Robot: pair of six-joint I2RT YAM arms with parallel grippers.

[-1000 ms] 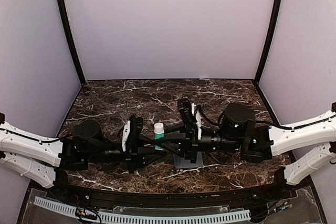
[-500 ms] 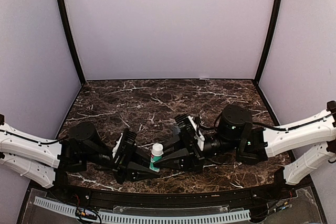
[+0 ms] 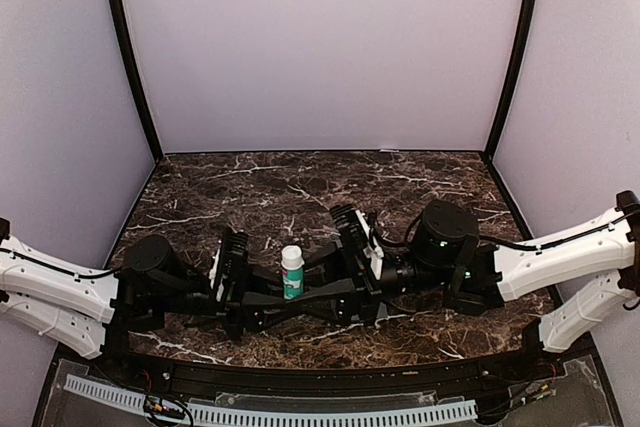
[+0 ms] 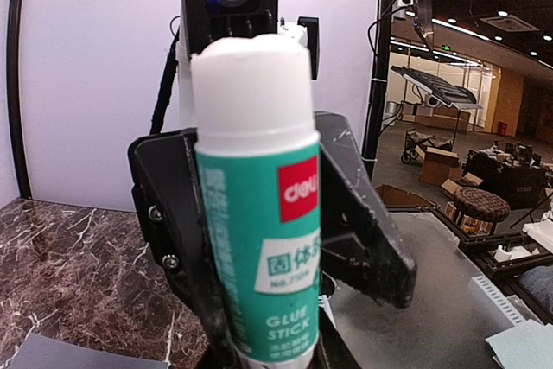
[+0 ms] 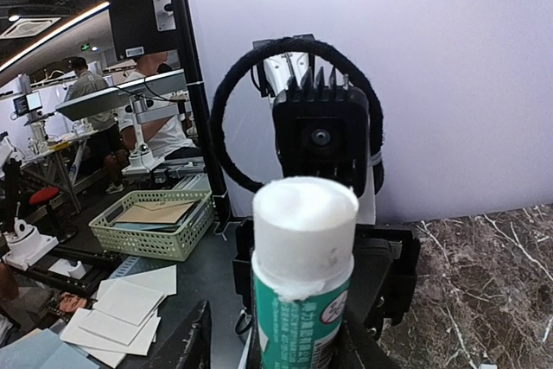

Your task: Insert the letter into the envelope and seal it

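A white-and-green glue stick (image 3: 292, 272) stands upright between my two grippers near the table's front middle. My left gripper (image 3: 275, 299) is shut on its lower part; in the left wrist view the stick (image 4: 259, 213) fills the foreground. My right gripper (image 3: 312, 294) faces it from the other side, its fingers (image 4: 363, 231) spread round the stick with a gap on one side. In the right wrist view the stick's white top (image 5: 304, 213) is close up. A blue-grey corner (image 4: 39, 353), likely the envelope, lies on the table. The letter is hidden.
The dark marble table (image 3: 300, 187) is walled by pale purple panels at the back and sides. Both arms lie low across its front. Off the table, a green basket (image 5: 155, 222) with envelopes and loose sheets (image 5: 121, 308) show.
The glue stick was carried toward the front edge and tilted, then brought back a little and stood upright. Both grippers have moved along with it, and the arms now cover the envelope.
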